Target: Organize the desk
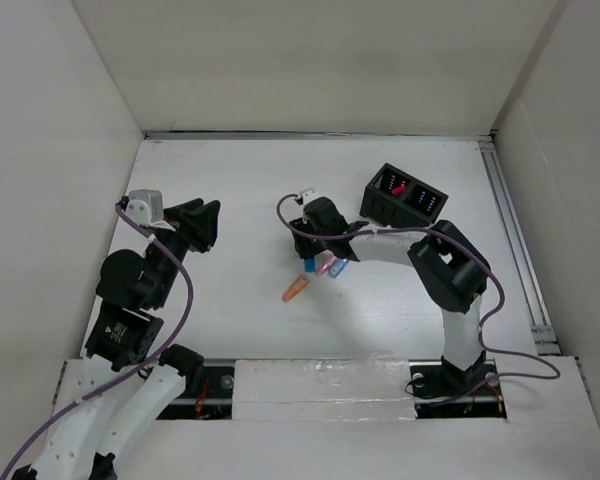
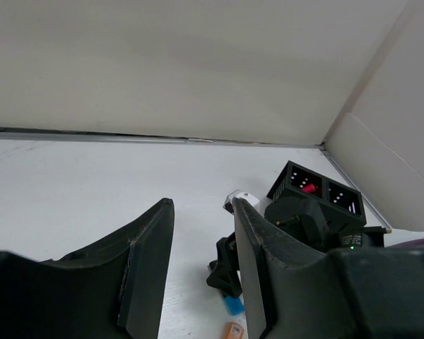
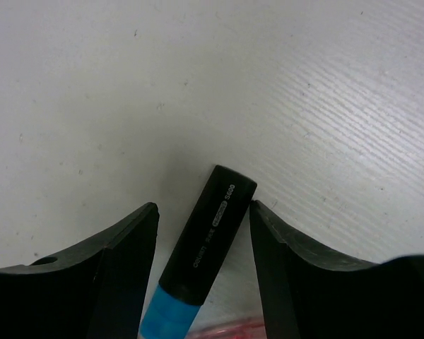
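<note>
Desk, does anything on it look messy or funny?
Yes. The orange marker, pink marker and blue marker lie scattered on the desk, not put away, and the black box sits crooked to the back edge.

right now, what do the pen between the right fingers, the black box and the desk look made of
The pen looks like plastic: smooth satin black barrel with printed lettering, blue section below. The black box is probably plastic too, matte, with thin dividing walls. The desk is a matte white sheet with fine ridged lines; its material is unclear.
</note>
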